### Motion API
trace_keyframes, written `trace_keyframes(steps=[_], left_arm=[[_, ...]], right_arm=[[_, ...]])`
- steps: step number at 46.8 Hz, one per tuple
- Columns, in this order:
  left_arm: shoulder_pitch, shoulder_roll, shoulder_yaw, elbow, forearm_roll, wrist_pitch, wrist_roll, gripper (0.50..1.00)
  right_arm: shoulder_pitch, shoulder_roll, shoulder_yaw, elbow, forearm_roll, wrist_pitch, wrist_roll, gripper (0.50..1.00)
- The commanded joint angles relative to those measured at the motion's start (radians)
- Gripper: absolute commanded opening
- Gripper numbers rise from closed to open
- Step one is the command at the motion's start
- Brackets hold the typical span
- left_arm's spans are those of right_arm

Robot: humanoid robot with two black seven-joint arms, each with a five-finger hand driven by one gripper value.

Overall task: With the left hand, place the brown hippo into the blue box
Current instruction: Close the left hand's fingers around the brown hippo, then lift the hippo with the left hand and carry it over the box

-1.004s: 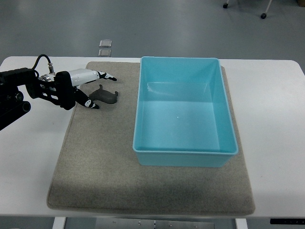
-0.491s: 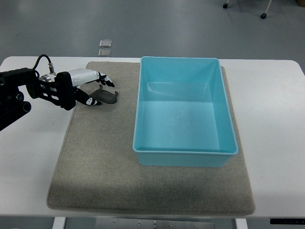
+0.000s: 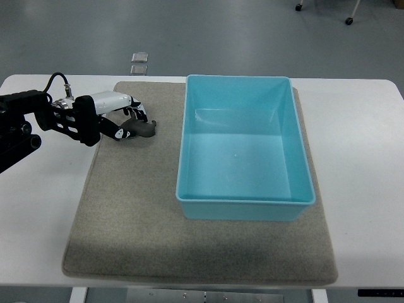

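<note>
White tabletop [image 3: 38,208] carries a grey felt mat [image 3: 132,214], and on that mat sits an open, light-blue plastic box [image 3: 245,203] with nothing inside it. At the mat's far-left corner the white-and-black left hand [image 3: 120,120] has its fingers curled around the small dark brown hippo toy [image 3: 142,128], which lies on the mat just left of the box (no lift visible). By my judgement the grasp is forming; lifting, carrying right and releasing remain.

Bright, even overhead light; sharp picture, soft faint shadows.
</note>
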Motion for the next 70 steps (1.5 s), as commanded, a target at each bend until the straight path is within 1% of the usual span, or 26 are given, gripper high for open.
trace_keyframes(steps=[1, 23, 31, 38, 50, 54, 64, 70], left_arm=[[0.001, 0.000, 0.000, 0.001, 0.000, 0.000, 0.000, 0.500], [-0.011, 0.005, -0.005, 0.001, -0.011, -0.011, 0.000, 0.500], [-0.046, 0.012, -0.021, -0.002, -0.018, -0.008, 0.000, 0.500], [-0.109, 0.032, -0.066, -0.005, -0.020, -0.011, 0.000, 0.500], [-0.210, 0.016, -0.104, -0.014, -0.023, -0.014, 0.000, 0.500], [-0.230, -0.027, -0.103, -0.034, -0.023, -0.015, 0.000, 0.500], [-0.230, -0.148, -0.089, -0.132, -0.018, -0.038, 0.000, 0.500], [-0.229, -0.227, -0.060, -0.145, -0.011, -0.069, 0.000, 0.500]], right_arm=[[0.000, 0.000, 0.000, 0.000, 0.000, 0.000, 0.000, 0.936], [0.000, 0.000, 0.000, 0.000, 0.000, 0.000, 0.000, 0.936], [0.000, 0.000, 0.000, 0.000, 0.000, 0.000, 0.000, 0.936], [0.000, 0.000, 0.000, 0.000, 0.000, 0.000, 0.000, 0.936], [0.000, 0.000, 0.000, 0.000, 0.000, 0.000, 0.000, 0.936], [0.000, 0.000, 0.000, 0.000, 0.000, 0.000, 0.000, 0.936], [0.000, 0.000, 0.000, 0.000, 0.000, 0.000, 0.000, 0.936], [0.000, 0.000, 0.000, 0.000, 0.000, 0.000, 0.000, 0.936]])
